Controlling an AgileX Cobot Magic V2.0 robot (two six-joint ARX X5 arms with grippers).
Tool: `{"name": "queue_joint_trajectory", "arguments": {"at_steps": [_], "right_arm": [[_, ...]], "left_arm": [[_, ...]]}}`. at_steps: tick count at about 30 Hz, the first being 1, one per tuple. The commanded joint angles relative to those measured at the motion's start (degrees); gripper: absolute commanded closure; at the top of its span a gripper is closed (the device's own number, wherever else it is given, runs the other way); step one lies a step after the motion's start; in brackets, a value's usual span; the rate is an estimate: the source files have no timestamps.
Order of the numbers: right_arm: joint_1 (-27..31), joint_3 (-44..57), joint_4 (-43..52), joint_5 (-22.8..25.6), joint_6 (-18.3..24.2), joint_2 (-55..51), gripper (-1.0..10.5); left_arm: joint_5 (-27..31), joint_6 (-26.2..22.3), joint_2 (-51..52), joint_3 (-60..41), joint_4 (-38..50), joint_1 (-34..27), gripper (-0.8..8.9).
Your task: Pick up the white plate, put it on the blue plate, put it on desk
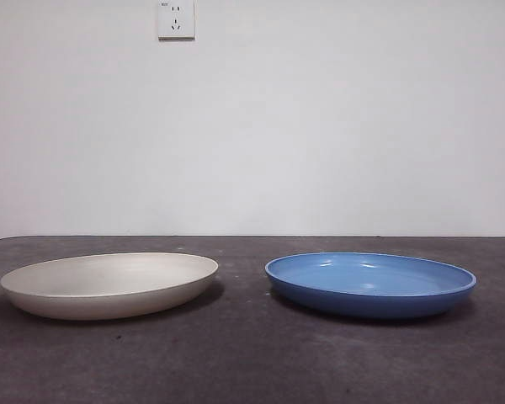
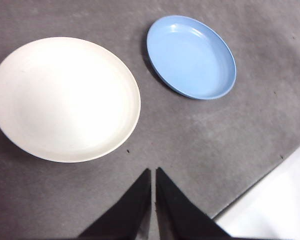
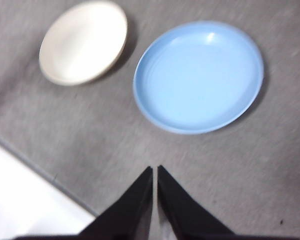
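The white plate (image 1: 109,284) sits on the dark desk (image 1: 252,362) at the left, and the blue plate (image 1: 370,284) sits apart from it at the right. Both lie flat and hold nothing. In the left wrist view my left gripper (image 2: 153,172) is shut and empty, high above the desk (image 2: 190,145), nearer the white plate (image 2: 65,99) than the blue plate (image 2: 191,56). In the right wrist view my right gripper (image 3: 154,170) is shut and empty, above the desk (image 3: 90,150) close to the blue plate (image 3: 199,76); the white plate (image 3: 83,42) lies farther off. Neither arm shows in the front view.
A white wall (image 1: 320,118) with a power socket (image 1: 176,18) stands behind the desk. The desk's edge shows in both wrist views, with a pale floor beyond it (image 2: 275,205) (image 3: 25,200).
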State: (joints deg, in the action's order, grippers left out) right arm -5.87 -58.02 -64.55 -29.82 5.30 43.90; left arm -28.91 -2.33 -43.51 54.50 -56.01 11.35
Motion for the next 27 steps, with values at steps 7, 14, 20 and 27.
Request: {"name": "queue_joint_trajectory", "arguments": {"at_steps": [7,14,20,27], "right_arm": [[-1.9,-1.0,0.2,-0.1,1.6,0.5,8.4],[-1.9,-1.0,0.8,0.1,0.7,0.6,4.8],[-1.9,-1.0,1.1,0.1,0.7,0.6,4.8],[-1.9,-1.0,1.4,0.1,0.5,0.6,4.8]], "left_arm": [[-0.3,-1.0,-0.3,1.4,0.7,0.7,6.25],[-0.3,0.5,-0.4,1.4,1.7,0.7,3.13],[2.5,0.5,-1.7,1.4,2.0,0.7,3.14],[12.3,3.0,-7.2,1.4,8.1,0.7,3.15]]}}
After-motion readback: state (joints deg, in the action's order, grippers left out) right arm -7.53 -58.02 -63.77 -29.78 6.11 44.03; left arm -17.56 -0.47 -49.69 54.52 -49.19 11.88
